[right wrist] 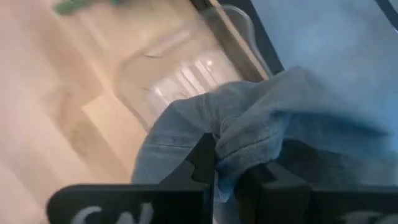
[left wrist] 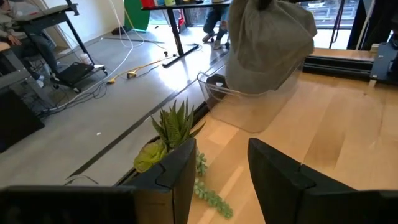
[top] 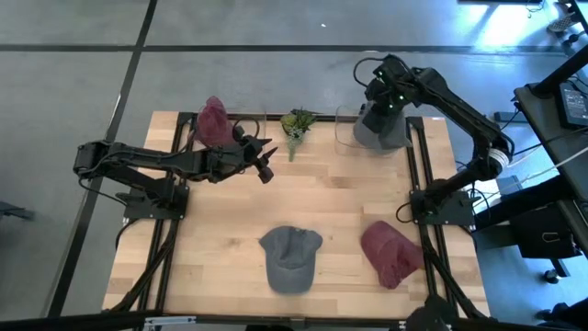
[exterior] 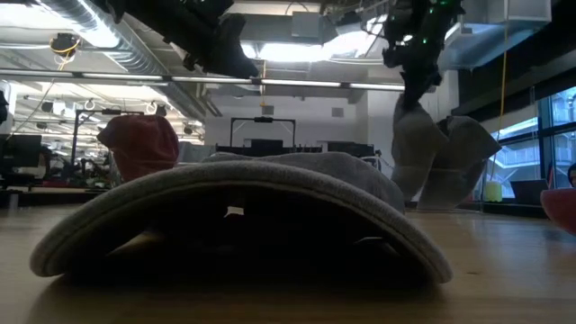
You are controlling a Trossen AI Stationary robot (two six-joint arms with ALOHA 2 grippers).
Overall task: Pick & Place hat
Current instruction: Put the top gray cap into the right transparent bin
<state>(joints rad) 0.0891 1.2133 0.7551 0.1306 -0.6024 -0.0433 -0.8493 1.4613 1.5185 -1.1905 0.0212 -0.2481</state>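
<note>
A grey hat [top: 384, 131] hangs from my right gripper [top: 375, 99] over a clear plastic container [top: 347, 131] at the table's far right; the left wrist view shows the grey hat [left wrist: 268, 43] reaching down past the container's rim [left wrist: 214, 84]. My right gripper [right wrist: 225, 177] is shut on it. My left gripper [top: 264, 162] is open, hovering mid-table near the far edge, pointing toward the container and touching nothing. In the low view the grey hat [exterior: 436, 162] dangles below the right gripper [exterior: 412, 67]. My right gripper pinches a bunched fold of the grey hat's cloth [right wrist: 239, 146] between its two fingers, coming from above and pointing down. The hat hangs slack below the fingers, its lower part [left wrist: 255, 78] inside the clear container's opening; whether it rests on the bottom, I cannot tell.
A maroon hat [top: 213, 121] sits at the far left, a small green plant [top: 297, 124] beside the container. A grey cap [top: 290, 257] and a maroon cap [top: 390, 254] lie near the near edge. Bare wood lies mid-table [top: 340, 198]. Black rails [top: 421, 184] border the table.
</note>
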